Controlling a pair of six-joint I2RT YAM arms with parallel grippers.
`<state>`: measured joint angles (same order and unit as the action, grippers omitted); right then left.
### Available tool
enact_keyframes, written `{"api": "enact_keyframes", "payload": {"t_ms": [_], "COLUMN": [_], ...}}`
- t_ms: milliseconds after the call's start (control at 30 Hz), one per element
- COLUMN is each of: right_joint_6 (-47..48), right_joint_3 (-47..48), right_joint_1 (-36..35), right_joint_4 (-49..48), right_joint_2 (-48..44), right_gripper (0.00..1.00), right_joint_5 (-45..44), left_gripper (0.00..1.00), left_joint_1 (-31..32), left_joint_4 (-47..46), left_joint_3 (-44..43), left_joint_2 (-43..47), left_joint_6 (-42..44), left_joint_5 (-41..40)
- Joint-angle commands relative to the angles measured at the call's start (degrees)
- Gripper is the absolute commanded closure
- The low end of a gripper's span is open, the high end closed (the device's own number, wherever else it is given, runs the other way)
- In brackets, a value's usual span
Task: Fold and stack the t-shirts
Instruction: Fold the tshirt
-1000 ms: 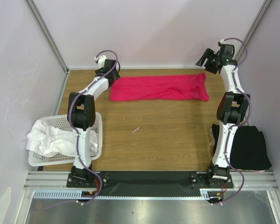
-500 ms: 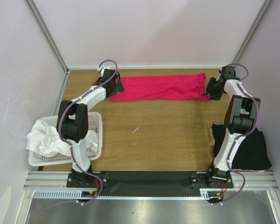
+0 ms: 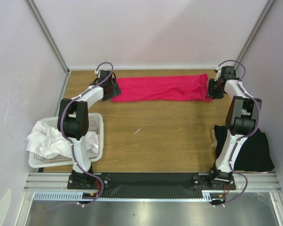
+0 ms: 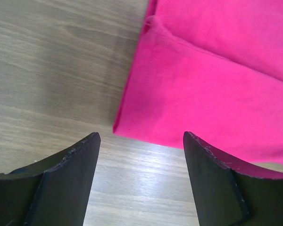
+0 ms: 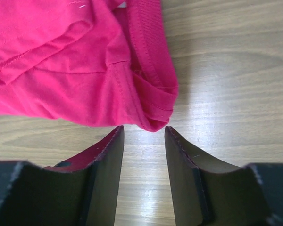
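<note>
Your pink shirt (image 3: 161, 88) lies as a long band across the far side of the table (image 3: 155, 136). At its left end, your left pincer (image 4: 141, 136) stands wide open, holding nothing, with the shirt's corner just beyond its tips. At the right end, your right pincer (image 5: 144, 129) is narrower but still parted, with the bunched hem at its tips. The black shirt (image 3: 247, 148) lies near right. White shirts (image 3: 47, 139) fill the basket (image 3: 98, 123) near left.
</note>
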<state>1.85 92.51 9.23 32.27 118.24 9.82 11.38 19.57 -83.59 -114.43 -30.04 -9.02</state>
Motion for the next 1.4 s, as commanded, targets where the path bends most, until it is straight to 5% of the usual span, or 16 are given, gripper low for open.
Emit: {"api": "enact_keyframes", "payload": {"t_ms": [0,333,1000,1367], "right_joint_6": [5.3,7.5,8.4,8.8], "right_joint_3": [2.5,5.2,3.6,3.4], "right_joint_1": [-0.7,-1.3,-1.1,-0.9], "right_joint_4": [-1.7,-0.3,-0.4,-0.4], "right_joint_2": [-1.1,3.0,3.2,4.3], "right_gripper": [0.56,0.71,0.68,0.96], "right_joint_5": [-0.7,-1.0,1.3,-0.2], "left_gripper": [0.23,0.24,0.24,0.42], "left_joint_1": [-0.7,-1.9,-2.3,-2.4], "left_joint_4": [0.7,2.0,3.0,2.7], "left_joint_3": [-3.3,-6.8,-9.1,-9.9], "left_joint_2": [-1.1,-3.3,-6.4,-8.0], "left_joint_6": [1.7,3.2,5.6,5.3], "left_joint_5": [1.5,2.0,4.8,4.6]}}
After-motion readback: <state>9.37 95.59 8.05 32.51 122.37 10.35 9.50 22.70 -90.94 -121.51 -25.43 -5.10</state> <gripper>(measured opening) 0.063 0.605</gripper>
